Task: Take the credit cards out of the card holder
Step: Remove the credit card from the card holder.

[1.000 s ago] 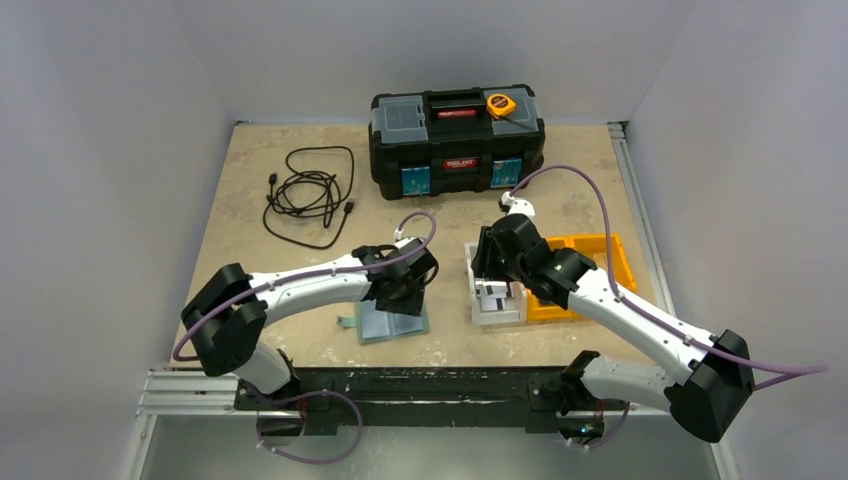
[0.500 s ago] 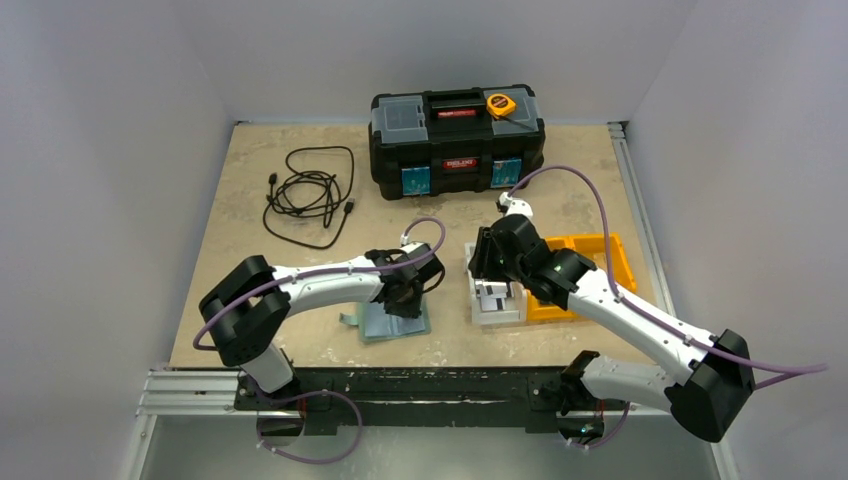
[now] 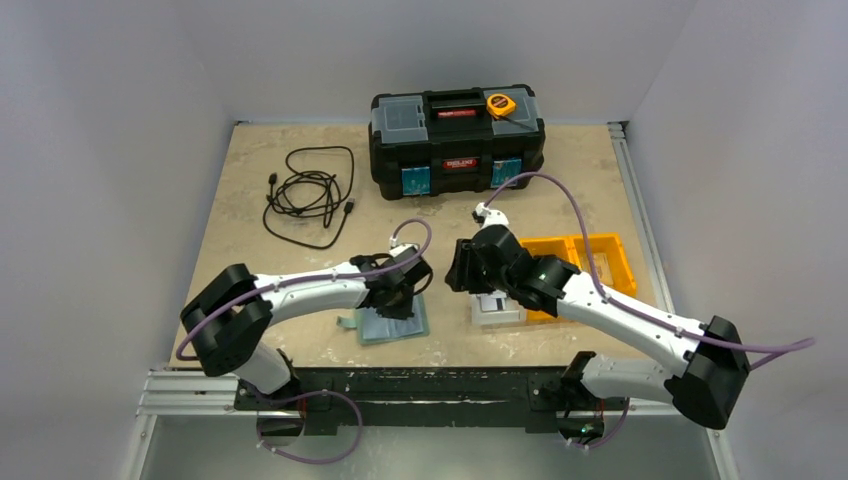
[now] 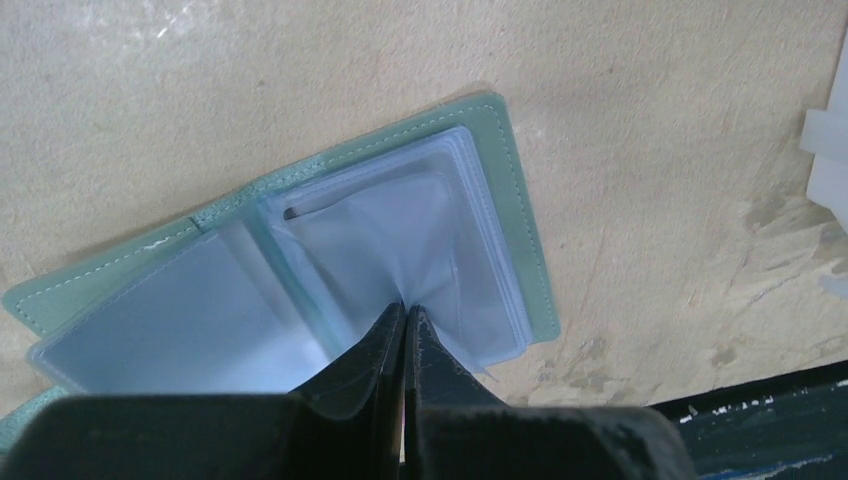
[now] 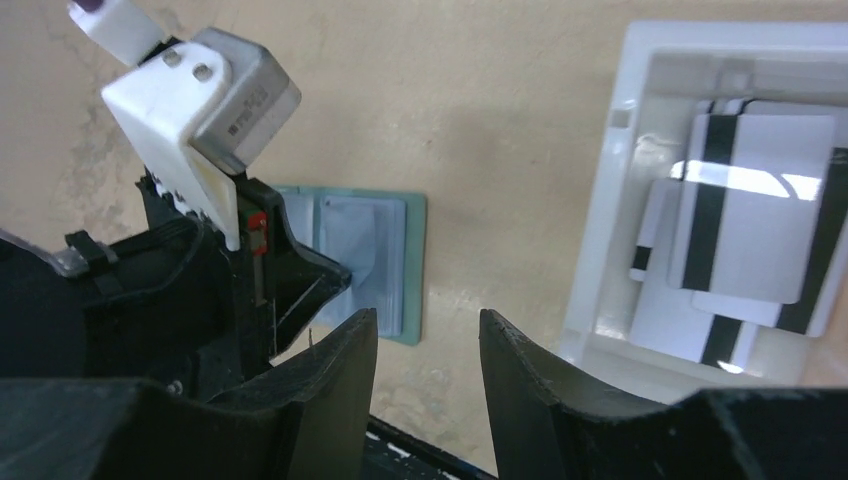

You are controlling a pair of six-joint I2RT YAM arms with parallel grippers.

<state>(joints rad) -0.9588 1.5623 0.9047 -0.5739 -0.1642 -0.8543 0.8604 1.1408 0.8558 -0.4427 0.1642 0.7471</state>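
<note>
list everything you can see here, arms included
toolbox: 1, black, far middle of table
tape measure: 1, yellow-orange, on toolbox
cable: 1, black, coiled, far left
card holder: 1, teal, open, near middle
white bin: 1, right of card holder
cards: several, white with black stripes, in white bin
orange bin: 1, right of white bin
left pincer: 1, black, shut on card holder's clear sleeve
right pincer: 1, black, open, between card holder and white bin

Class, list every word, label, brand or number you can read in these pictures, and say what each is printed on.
Nothing can be read.
Red label on the black toolbox: too small to read.
Grey print on the left wrist camera housing: blurred.
White cards in the white bin: black stripes, no words.
Card holder: blank.
</note>
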